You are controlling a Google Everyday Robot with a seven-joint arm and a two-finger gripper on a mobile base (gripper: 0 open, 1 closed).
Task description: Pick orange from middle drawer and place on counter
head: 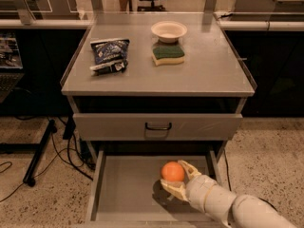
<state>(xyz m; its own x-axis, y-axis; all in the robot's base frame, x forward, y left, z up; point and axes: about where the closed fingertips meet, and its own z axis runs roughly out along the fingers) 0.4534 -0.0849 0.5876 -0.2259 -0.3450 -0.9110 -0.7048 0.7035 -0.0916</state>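
Orange clasped in pincer, middle drawer

Counts: one small round smooth orange — clasped by the one pale two-finger gripper, near right, over the open drawer floor. Two drawers: one wide grey metal middle drawer, open; one closed grey drawer front with one black handle. One flat grey metal counter — on it one white bowl, one green-and-yellow sponge, one dark blue snack bag.

The bright orange sits clasped by the tool inside the open middle drawer.
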